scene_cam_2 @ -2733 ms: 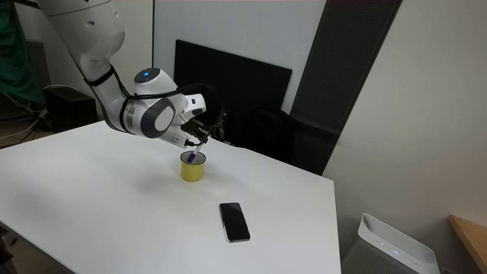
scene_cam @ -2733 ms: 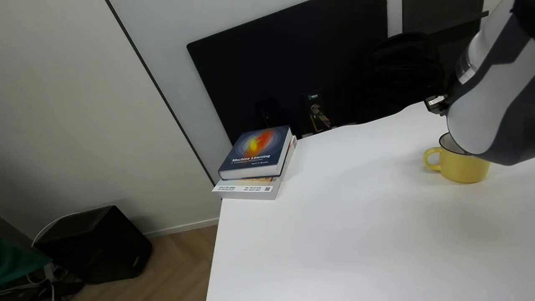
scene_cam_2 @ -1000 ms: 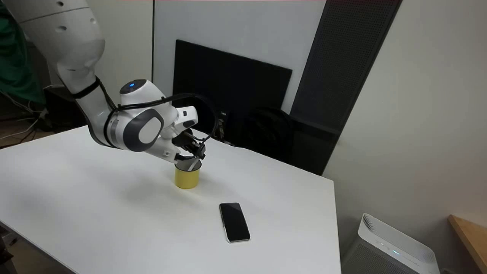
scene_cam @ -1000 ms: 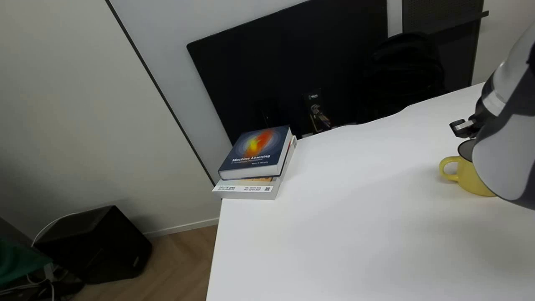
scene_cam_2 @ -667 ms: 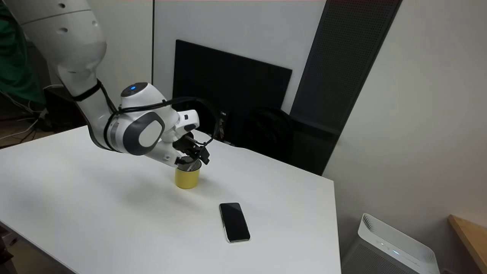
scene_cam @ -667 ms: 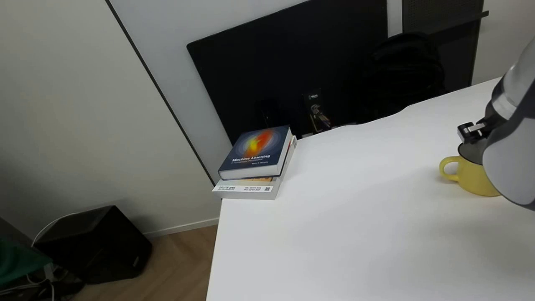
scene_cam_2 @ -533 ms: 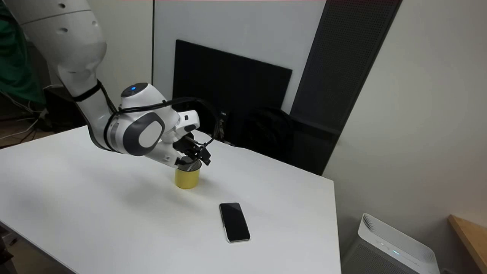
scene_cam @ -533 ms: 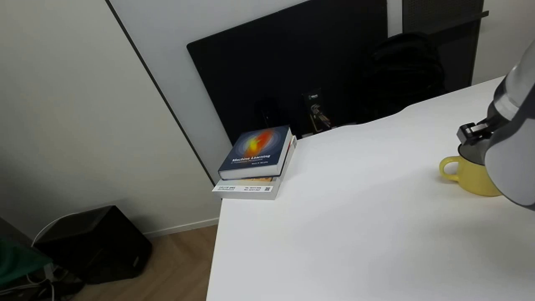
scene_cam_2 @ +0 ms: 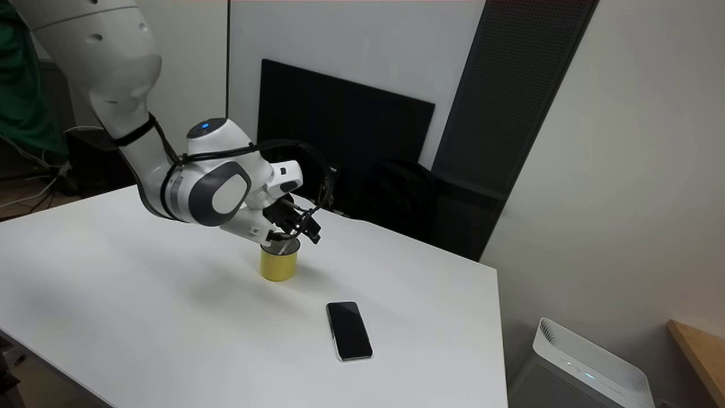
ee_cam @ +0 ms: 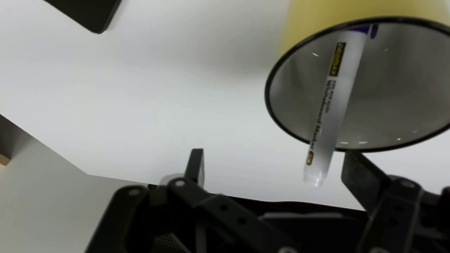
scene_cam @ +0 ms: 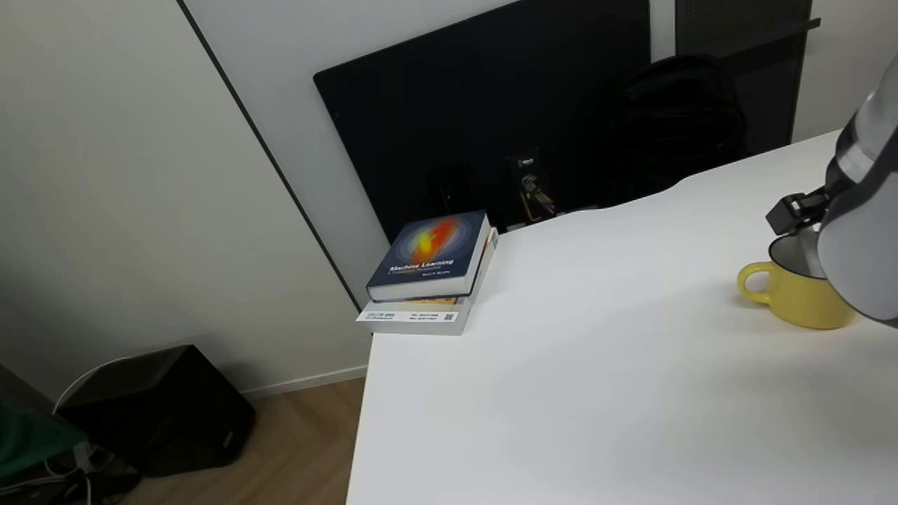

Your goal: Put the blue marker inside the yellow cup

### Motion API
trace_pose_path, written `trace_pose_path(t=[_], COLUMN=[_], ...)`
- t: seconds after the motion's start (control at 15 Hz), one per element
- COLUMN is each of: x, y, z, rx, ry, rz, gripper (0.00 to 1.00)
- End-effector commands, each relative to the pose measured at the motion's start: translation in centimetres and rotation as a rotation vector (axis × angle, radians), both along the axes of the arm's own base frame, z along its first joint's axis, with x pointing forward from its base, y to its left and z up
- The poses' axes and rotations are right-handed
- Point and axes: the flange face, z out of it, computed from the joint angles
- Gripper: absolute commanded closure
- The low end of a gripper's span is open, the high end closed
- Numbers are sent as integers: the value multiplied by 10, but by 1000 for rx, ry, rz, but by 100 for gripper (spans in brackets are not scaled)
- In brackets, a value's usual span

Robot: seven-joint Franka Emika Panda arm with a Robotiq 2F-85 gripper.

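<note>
The yellow cup (scene_cam: 800,301) stands upright on the table, its dark rim and pale inside showing in the wrist view; the arm covers part of it in both exterior views. Inside the cup leans the blue marker (ee_cam: 334,91), a white barrel with its blue-purple cap end down in the cup, mostly hidden behind the rim. Its white end sticks out past the rim into the gap of my gripper (ee_cam: 276,168). The jaws stand wide apart and neither touches the marker; the right finger (ee_cam: 364,179) is nearer to it and appears close by the cup's rim.
A black phone (scene_cam_2: 349,331) lies on the white table (scene_cam_2: 170,317) in front of the cup. Two stacked books (scene_cam: 428,259) sit at a table corner. Behind the table are a dark monitor-like panel (scene_cam_2: 334,113) and a black bag (scene_cam: 680,126).
Earlier my gripper held the marker over the cup and lowered it in, and the cup shifted slightly. Within the last second the jaws spread off the marker, and the arm has risen a little.
</note>
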Motion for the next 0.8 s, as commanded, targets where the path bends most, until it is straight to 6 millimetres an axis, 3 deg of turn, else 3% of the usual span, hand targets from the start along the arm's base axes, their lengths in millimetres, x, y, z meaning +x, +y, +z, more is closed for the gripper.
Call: trace_pose_path(t=[0.0,0.27,0.73], x=[3,6,-1], y=[-6,-10,-39], z=[22,41,69], rx=[29,73,123], ry=[94,230,426], rz=[30,119,182], gripper=[0,0,0])
